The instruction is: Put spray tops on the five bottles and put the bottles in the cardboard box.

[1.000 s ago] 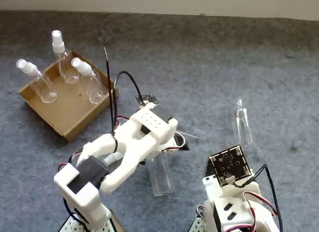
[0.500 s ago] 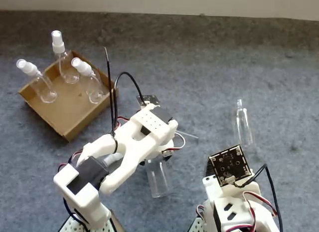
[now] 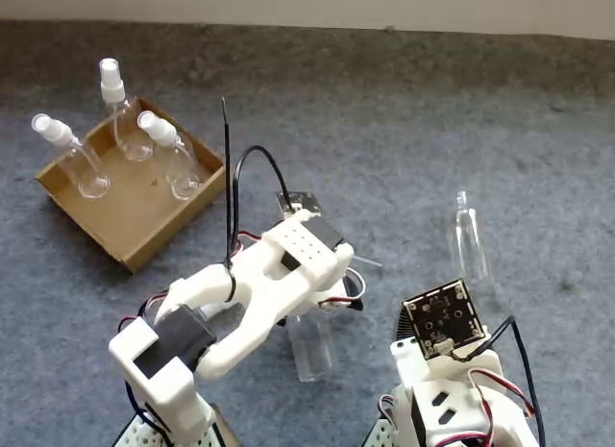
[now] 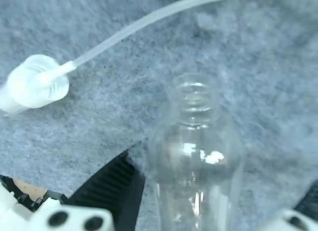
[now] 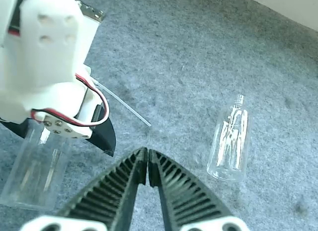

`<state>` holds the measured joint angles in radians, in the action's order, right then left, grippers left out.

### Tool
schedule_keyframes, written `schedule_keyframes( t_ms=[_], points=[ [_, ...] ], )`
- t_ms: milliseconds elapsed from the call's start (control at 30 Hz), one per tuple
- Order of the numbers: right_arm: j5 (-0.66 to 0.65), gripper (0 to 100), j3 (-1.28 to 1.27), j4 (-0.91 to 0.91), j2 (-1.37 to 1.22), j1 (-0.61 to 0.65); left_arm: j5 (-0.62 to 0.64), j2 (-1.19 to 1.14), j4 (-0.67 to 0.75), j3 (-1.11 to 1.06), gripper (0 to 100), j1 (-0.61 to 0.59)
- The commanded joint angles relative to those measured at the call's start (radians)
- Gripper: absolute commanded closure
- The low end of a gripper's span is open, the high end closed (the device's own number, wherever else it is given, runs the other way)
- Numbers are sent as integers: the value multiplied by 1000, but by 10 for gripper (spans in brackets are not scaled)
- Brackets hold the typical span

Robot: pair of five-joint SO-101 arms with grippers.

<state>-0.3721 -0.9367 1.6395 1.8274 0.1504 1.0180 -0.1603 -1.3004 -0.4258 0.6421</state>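
A clear open-necked bottle (image 4: 196, 141) lies on the grey mat between the jaws of my left gripper (image 4: 221, 181). That gripper is open: one black finger (image 4: 117, 186) is close against the bottle and the other stands apart from it. In the high view the same bottle (image 3: 310, 349) pokes out from under the left arm (image 3: 288, 274). A white spray top (image 4: 35, 87) with a long dip tube lies on the mat just past the bottle's neck. A second bare bottle (image 3: 468, 240) lies farther right. My right gripper (image 5: 147, 154) is shut, holds nothing and hovers short of that second bottle (image 5: 229, 139).
The cardboard box (image 3: 125, 211) sits at the far left and holds three bottles with spray tops, one being (image 3: 173, 159). The left arm's cables (image 3: 231, 178) loop up between the box and the arm. The right arm (image 3: 452, 389) is at the near edge.
The left arm has shifted a little to the right and nearer, its cables shifting with it, and the bottle under it has shifted slightly. The right arm has kept still.
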Motion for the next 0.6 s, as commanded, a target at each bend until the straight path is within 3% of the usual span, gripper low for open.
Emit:
schedule_keyframes(
  t_ms=[0,267,567],
  points=[
    [-8,994,-2,-13,13,-12,-6,31,3,2,623,21],
    [-8,994,-2,-13,13,-12,-12,31,9,4,915,15],
    [-8,994,-2,-13,13,-12,-17,50,2,33,873,10]
  ],
)
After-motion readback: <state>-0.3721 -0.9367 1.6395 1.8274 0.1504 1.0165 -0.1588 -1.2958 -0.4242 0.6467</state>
